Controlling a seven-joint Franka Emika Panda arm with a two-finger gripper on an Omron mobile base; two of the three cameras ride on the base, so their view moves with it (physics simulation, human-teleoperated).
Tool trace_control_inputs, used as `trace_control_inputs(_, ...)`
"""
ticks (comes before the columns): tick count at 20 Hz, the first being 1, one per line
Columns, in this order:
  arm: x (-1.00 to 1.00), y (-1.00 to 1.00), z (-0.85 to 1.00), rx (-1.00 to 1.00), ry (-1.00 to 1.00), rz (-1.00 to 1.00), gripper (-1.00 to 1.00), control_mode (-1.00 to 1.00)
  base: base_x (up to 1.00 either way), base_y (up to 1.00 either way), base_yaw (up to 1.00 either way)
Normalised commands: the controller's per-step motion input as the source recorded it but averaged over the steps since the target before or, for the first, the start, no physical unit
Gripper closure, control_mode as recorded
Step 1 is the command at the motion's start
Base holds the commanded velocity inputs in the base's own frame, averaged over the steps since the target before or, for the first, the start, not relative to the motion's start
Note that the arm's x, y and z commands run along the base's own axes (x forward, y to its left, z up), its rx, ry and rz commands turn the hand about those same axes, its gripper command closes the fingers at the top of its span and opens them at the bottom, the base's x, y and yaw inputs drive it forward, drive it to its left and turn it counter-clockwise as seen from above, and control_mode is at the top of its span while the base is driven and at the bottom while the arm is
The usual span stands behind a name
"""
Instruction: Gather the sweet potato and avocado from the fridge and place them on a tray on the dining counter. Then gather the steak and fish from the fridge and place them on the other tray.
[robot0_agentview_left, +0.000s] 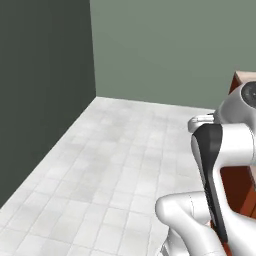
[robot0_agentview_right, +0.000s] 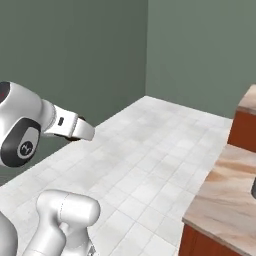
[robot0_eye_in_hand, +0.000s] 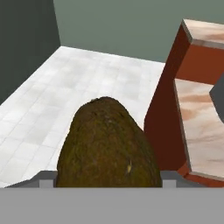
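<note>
- Gripper (robot0_eye_in_hand: 107, 186): jaws set wide, clamped on the avocado (robot0_eye_in_hand: 107, 146), a dark, rough, brown-green lump.
- Avocado: carried above the pale tiled floor (robot0_eye_in_hand: 65, 87), left of the dining counter (robot0_eye_in_hand: 199, 118).

base views: behind arm, looked down over tiled floor (robot0_agentview_left: 110, 165) | hand view: close behind avocado (robot0_eye_in_hand: 107, 146), faced dining counter (robot0_eye_in_hand: 201, 127)

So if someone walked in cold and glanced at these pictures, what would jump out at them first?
The big rough brown-green avocado looms right in front of the hand camera, sitting in the gripper with the fingers at its sides. Next comes the white robot arm, folded over a pale tiled floor. On the right stands the dining counter, beige marbled top over red-brown wood.
</note>
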Motion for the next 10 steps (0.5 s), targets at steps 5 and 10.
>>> trace_control_inputs(5,0.00,0.00,0.00,0.00,0.00,0.00,1.00,1.00,0.92,0.62,-0.46)
trace_control_inputs(10,0.00,0.00,0.00,0.00,0.00,0.00,1.00,1.00,0.88,0.61,-0.47)
